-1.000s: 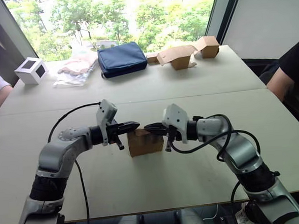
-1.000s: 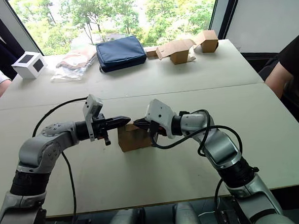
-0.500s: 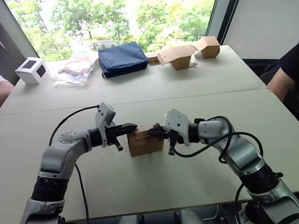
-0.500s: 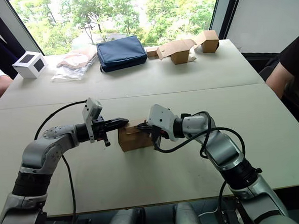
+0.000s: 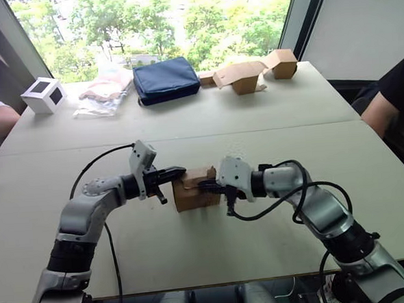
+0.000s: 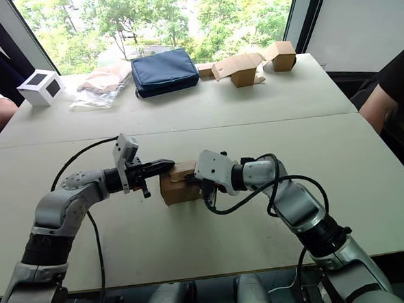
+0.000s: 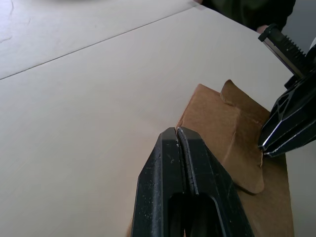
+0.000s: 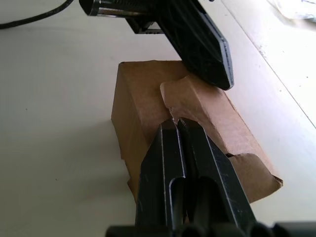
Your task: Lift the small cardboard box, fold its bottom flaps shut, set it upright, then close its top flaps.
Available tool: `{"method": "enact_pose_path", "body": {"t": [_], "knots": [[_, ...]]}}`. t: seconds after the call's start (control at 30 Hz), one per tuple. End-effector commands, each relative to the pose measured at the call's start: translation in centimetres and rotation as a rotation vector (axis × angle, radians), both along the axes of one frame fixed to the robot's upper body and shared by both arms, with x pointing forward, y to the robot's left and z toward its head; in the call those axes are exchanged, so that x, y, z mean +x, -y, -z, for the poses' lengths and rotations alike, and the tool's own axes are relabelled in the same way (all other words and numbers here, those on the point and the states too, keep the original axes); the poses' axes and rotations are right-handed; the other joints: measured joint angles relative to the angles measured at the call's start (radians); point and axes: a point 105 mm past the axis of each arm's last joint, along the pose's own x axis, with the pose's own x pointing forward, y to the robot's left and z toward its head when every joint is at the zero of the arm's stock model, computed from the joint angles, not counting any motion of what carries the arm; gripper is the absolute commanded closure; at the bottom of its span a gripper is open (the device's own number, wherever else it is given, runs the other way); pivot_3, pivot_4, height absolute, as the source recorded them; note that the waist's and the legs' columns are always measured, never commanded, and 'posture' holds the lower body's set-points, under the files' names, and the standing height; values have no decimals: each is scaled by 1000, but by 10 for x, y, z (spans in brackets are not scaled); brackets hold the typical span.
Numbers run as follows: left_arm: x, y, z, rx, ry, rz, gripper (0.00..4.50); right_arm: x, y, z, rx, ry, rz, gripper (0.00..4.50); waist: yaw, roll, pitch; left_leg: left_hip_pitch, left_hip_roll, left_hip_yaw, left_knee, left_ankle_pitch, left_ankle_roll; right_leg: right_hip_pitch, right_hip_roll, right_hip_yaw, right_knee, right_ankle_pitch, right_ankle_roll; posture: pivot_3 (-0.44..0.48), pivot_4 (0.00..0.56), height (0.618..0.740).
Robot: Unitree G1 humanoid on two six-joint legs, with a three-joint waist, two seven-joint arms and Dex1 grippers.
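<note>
Since a second ago the right gripper (image 5: pixel 209 186) has slid further onto the small cardboard box's (image 5: pixel 193 193) top, over the top flaps (image 8: pixel 197 106); the box stays upright mid-table (image 5: pixel 194 255). Both it and the left gripper (image 5: pixel 176 172), at the box's upper left edge, are clenched empty. Light, stiff but creasable card: likely best pressed on flap centres. Right wrist view reveals the curved flap edges unseen overhead.

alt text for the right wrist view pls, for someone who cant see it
The right gripper, fingers shut, presses its tip onto the curved top flaps of the small cardboard box, which sits on a pale table. The left gripper, also shut, reaches the box top from the opposite side.
</note>
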Motion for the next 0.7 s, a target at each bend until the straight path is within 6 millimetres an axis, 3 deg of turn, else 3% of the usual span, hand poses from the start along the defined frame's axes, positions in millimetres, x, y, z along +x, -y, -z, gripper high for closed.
{"method": "enact_pose_path", "body": {"t": [0.03, 0.37, 0.7], "knots": [[0, 1, -14, -48, 16, 1, 4474, 2, -6, -7, -14, 63, -25, 4500, 0, 0, 0, 0, 0, 0, 0, 0, 0, 0, 0, 0, 0, 0, 0, 0, 150, 740], [0, 0, -18, -77, -8, -4, 4474, 6, -10, -12, -6, 100, -38, 4500, -1, 0, 0, 0, 0, 0, 0, 0, 0, 0, 0, 0, 0, 0, 0, 0, 150, 740], [-1, 3, -15, -73, -16, -5, 4474, -10, -14, -16, 3, 98, -130, 4500, -1, 0, 0, 0, 0, 0, 0, 0, 0, 0, 0, 0, 0, 0, 0, 0, 150, 740]]}}
